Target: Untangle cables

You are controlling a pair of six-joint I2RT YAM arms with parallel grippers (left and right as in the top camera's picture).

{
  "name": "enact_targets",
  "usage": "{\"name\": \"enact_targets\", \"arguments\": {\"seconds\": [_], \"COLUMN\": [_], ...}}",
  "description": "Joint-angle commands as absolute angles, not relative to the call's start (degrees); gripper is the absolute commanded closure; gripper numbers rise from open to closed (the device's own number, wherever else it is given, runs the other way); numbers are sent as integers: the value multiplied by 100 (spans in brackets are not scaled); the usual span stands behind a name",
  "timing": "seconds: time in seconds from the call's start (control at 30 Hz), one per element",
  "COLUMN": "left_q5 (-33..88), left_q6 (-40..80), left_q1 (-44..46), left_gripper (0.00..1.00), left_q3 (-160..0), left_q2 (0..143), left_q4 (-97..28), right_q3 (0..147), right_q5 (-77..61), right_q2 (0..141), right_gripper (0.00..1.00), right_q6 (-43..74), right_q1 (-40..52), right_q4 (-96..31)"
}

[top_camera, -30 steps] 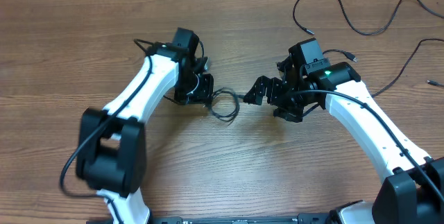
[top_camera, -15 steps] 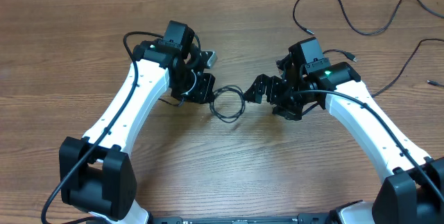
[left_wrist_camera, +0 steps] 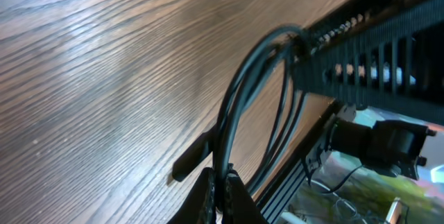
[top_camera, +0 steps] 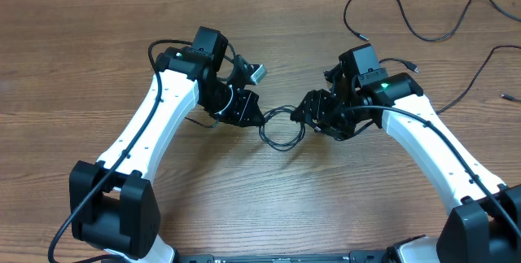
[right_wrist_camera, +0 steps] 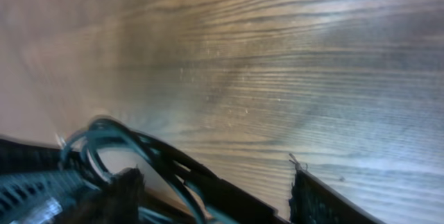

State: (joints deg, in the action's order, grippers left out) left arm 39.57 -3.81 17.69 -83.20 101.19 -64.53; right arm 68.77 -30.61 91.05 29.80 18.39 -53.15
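A small coil of thin black cables [top_camera: 282, 145] hangs between my two grippers at the table's middle. My left gripper [top_camera: 253, 116] is shut on the coil's left side. In the left wrist view its fingertips [left_wrist_camera: 223, 191] pinch the strands [left_wrist_camera: 232, 113], which arc up toward the other arm. On the coil's right side sits my right gripper [top_camera: 308, 110]. Its jaws [right_wrist_camera: 214, 182] stand apart, with strands [right_wrist_camera: 161, 152] crossing between them close to the left finger [right_wrist_camera: 125, 191]. The right finger [right_wrist_camera: 313, 197] touches nothing.
More loose black cables lie at the far right: one looped [top_camera: 383, 2], one running off the right edge [top_camera: 480, 1], one along the right edge [top_camera: 480, 72]. Small plug ends [top_camera: 412, 66] lie near the right arm. Bare wood lies in front.
My left gripper has carried the coil to the right, up to the right gripper. The right gripper's jaws have narrowed around the coil's right side.
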Motion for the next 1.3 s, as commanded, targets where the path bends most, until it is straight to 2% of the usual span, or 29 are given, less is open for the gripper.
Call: {"name": "enact_targets", "arguments": {"seconds": [0.0,0.1,0.17,0.47,0.63,0.77,1.0,1.27], "left_q5": [3538,2923,3024,3909,5026,5072,5280,5024], "left_q6": [224,1109,1295,1212,635,639,467,471], "left_q1": [1802,1802,1804,1815,1857,1863,1868,1848], "left_gripper": [96,96,96,96,96,96,96,96], "left_q3": [-8383,-8383,-8383,-8383,-8383,-8383,-8383,-8383], "left_q2": [10012,10012,10012,10012,10012,10012,10012,10012], "left_q4": [-6386,-6318,-6294,-6226,-6149,-6077,-6062,-6073], "right_q3": [6858,6858,6858,6858,6858,6858,6858,6858], "right_q5": [-3476,-3614,-3614,-3612,-3610,-3459,-2394,-1761], "right_q2": [9096,9096,9096,9096,9096,9096,9096,9096], "right_gripper": [44,44,43,41,42,43,43,44], "right_q6": [3002,3002,3002,3002,3002,3011,3476,3693], "right_q1": [1870,1870,1870,1870,1898,2045,2436,2432], "right_q4": [-5282,-5284,-5282,-5212,-5188,-5166,-5201,-5330]}}
